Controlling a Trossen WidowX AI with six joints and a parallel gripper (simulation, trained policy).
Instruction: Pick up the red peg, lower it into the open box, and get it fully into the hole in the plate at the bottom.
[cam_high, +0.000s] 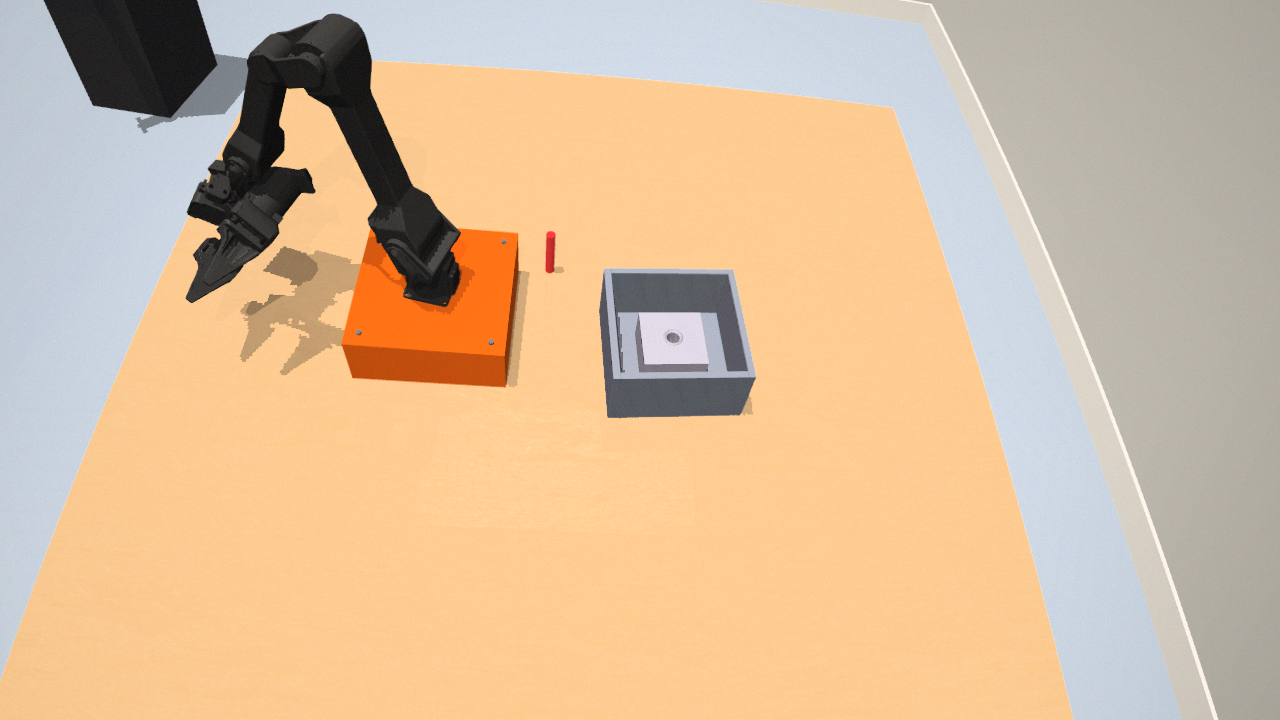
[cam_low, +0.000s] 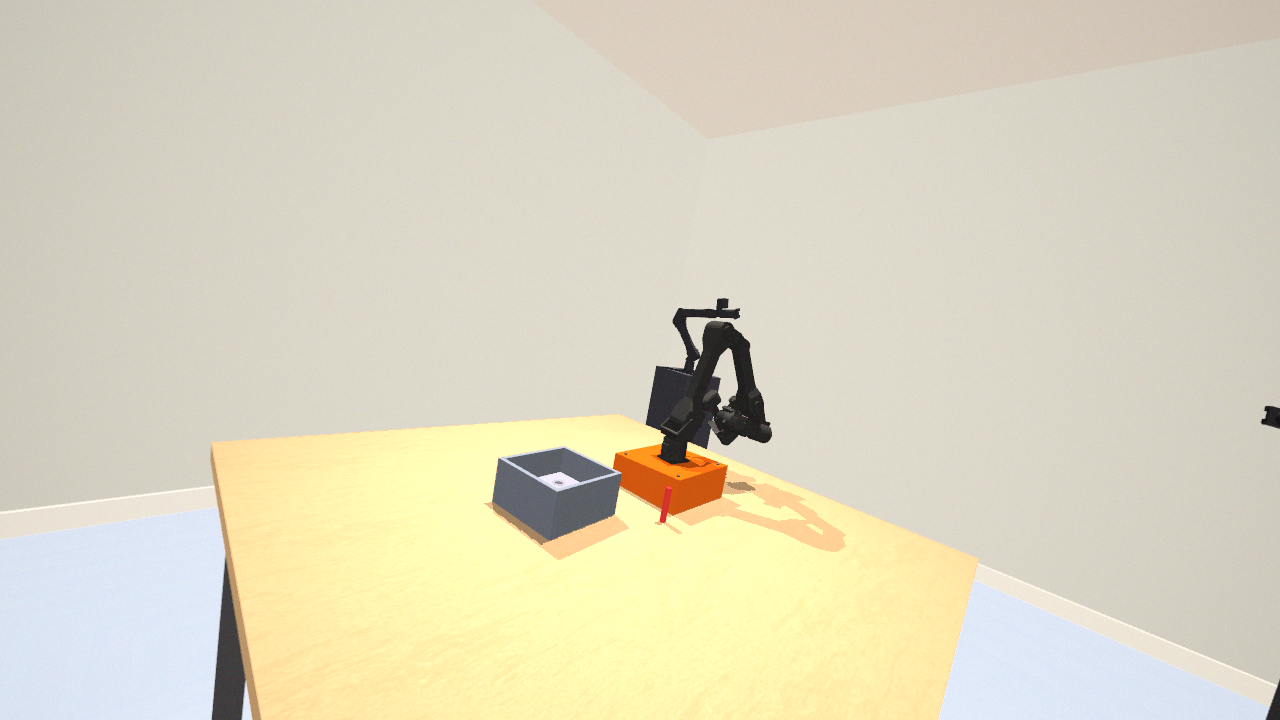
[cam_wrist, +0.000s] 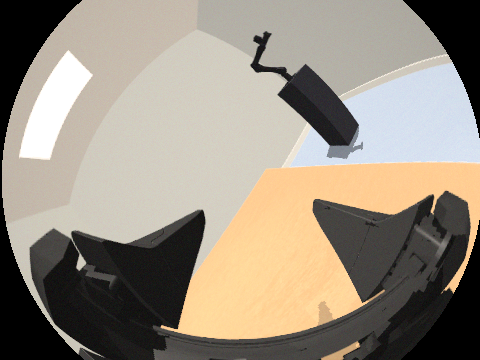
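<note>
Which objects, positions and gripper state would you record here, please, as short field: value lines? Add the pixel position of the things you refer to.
gripper (cam_wrist: 259, 212): open, nothing between the fingers
red peg (cam_high: 550, 252) (cam_low: 665, 505): upright on the table, between orange block (cam_high: 438, 313) (cam_low: 657, 479) and open box (cam_high: 675, 396) (cam_low: 528, 497)
plate (cam_high: 657, 351) (cam_low: 548, 480): inside the box, at the bottom
plate hole (cam_high: 673, 337) (cam_low: 558, 482): no peg in it

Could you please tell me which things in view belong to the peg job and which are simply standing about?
Part of the job:
- red peg, upright on the table
- open gray box
- pale plate with the hole, inside it
- end effector, open

Not part of it:
- dark pedestal beyond the table
</note>
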